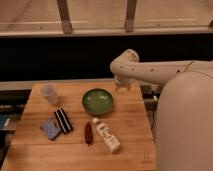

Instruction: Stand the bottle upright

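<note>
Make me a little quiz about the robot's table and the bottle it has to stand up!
1. True or false: the bottle is standing upright.
2. Pick one. Where is the tool?
A) gripping the bottle
B) above the far edge of the table, beside the green bowl
C) down inside the bowl
3. What colour is the small thing lying right next to the bottle?

Key
1. False: it lies on its side.
2. B
3. Dark red-brown
</note>
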### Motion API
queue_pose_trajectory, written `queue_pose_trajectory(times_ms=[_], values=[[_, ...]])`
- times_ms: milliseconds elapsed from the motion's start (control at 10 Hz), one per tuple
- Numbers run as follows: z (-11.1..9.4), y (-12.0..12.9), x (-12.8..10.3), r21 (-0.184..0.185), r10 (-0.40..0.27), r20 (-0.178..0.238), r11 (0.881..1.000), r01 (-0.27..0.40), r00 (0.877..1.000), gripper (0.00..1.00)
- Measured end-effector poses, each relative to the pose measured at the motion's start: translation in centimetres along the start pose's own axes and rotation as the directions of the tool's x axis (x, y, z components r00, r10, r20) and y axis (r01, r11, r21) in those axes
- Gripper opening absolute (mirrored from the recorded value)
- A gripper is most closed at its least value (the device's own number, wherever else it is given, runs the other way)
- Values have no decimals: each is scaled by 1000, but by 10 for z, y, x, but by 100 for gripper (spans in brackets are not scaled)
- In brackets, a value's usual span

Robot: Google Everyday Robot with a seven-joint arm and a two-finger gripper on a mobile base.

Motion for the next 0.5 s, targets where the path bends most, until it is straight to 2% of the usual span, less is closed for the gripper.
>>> queue_pose_trajectory(times_ms=[300, 500], values=[[1, 1, 9, -5, -6, -18, 1000, 6, 1000, 64], [4, 11, 22, -10, -39, -41, 999, 38, 998, 64]])
